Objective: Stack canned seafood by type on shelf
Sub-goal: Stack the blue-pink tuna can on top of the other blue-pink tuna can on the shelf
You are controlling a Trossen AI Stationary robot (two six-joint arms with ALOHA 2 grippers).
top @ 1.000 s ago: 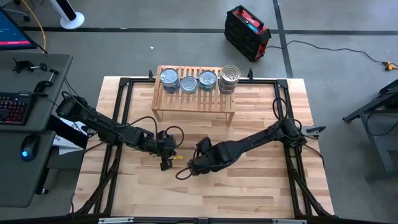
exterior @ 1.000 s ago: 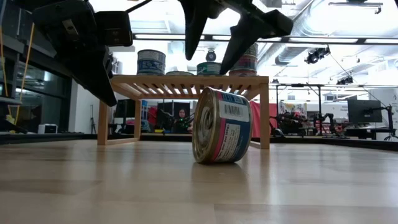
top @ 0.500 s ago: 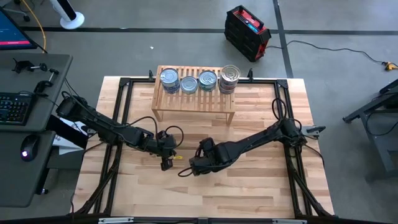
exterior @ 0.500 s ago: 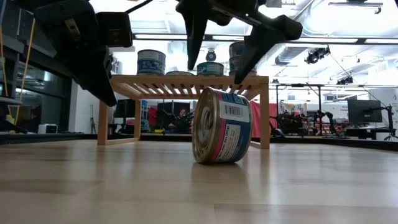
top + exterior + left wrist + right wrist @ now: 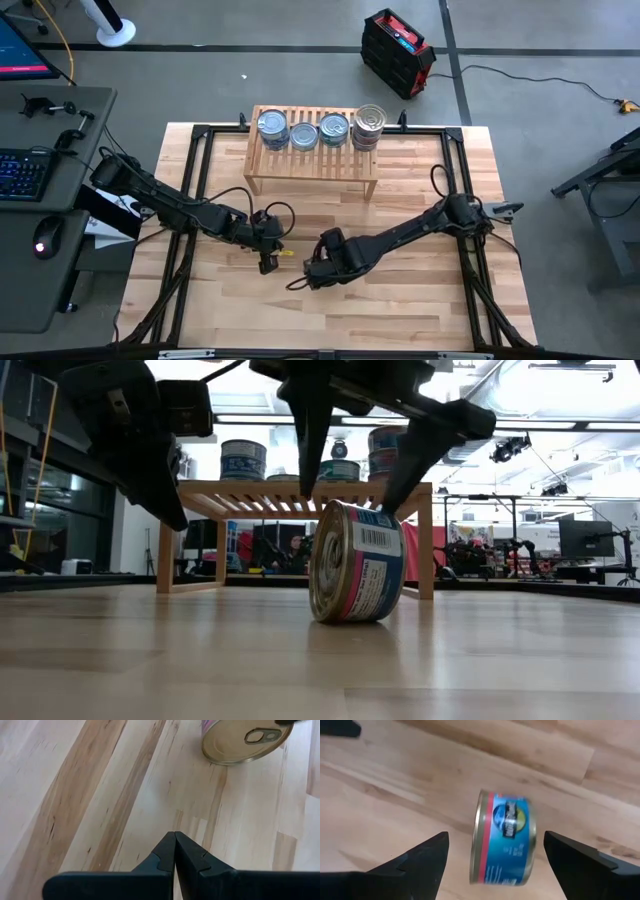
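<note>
Lower now than a second ago, the right gripper [image 5: 360, 470] has come down from above shelf-top height until its fingers straddle the tin on edge [image 5: 357, 562], and the fingers have spread wider. That tin stands on its rim on the plank tabletop [image 5: 400, 300] in front of the shelf [image 5: 312, 160], blue-and-pink label outward, gold-toned lid [image 5: 245, 741] facing the left arm. Right wrist view: tin [image 5: 504, 837] centred between the two dark fingers [image 5: 422, 857], clear gap each side, no contact seen; claw wide open, holding nothing. Right arm reaches in low from the table's right edge, forearm stretched toward table centre, wrist pitched down over the tin. Left gripper [image 5: 268, 262] hovers just beside, to the tin's left, fingers pressed together with nothing between them [image 5: 175, 851]; its arm angles in from the left edge. Shelf top carries the other cans [image 5: 318, 130] in a row, the rightmost stack [image 5: 369, 126] taller.
</note>
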